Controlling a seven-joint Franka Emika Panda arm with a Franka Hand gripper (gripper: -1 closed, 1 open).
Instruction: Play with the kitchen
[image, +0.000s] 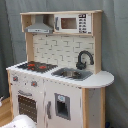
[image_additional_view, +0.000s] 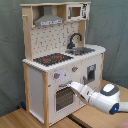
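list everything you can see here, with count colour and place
toy kitchen: 1, white and light wood, centre in both exterior views
hob: 1, black with red rings, worktop
sink: 1, grey, worktop beside the hob
tap: 1, black, behind the sink
hood: 1, grey, above the hob
microwave: 1, white, top shelf
oven door: 1, white frame with dark window, below the knobs
curtain: 1, grey, backdrop
robot arm: 1, white, reaching to the oven front in the second exterior view
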